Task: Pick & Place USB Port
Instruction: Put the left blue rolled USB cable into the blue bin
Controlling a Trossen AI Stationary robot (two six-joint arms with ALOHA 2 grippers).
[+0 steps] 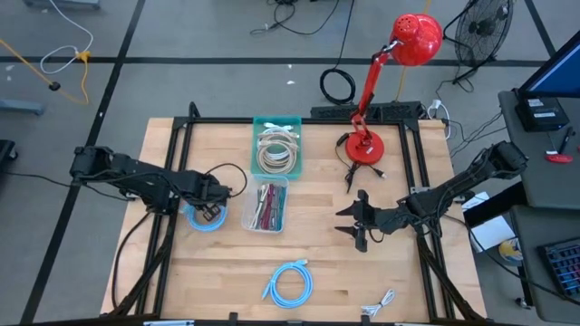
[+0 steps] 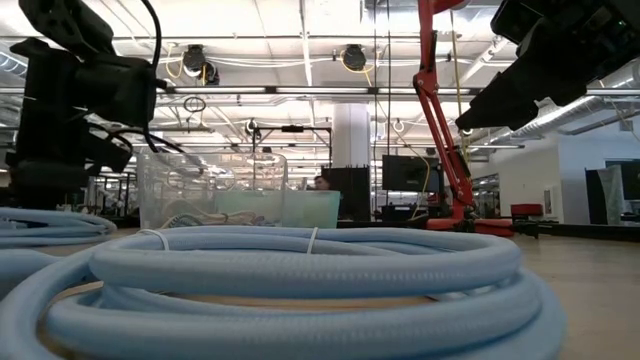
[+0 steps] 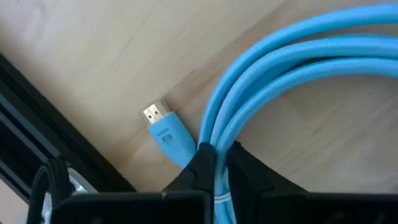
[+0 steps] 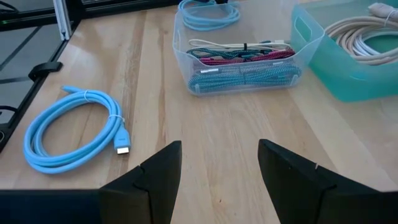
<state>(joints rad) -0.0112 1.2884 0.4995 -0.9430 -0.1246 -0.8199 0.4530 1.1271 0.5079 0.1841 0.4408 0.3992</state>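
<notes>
Left gripper (image 1: 210,214) is down over a coiled blue HDMI cable (image 3: 292,68) on the left of the desk (image 1: 317,244). Its fingers are pinched shut on the coil's strands just beside the gold-tipped plug (image 3: 158,118), likely so the whole loop lifts as 1 bundle.

Right gripper (image 1: 355,226) hangs over bare wood right of centre, fingers spread wide and holding nothing.

A second blue cable coil (image 1: 288,283) lies near the front edge, well apart from both arms.

2 bins sit mid-desk: a clear bin (image 1: 265,206) of braided cables, just right of the left gripper, and a teal bin (image 1: 276,145) with a cream cable behind it.

Red desk lamp (image 1: 381,81) stands at the back right.

Black frame rails (image 1: 168,226) close in on the left arm; open room lies toward the centre front.
</notes>
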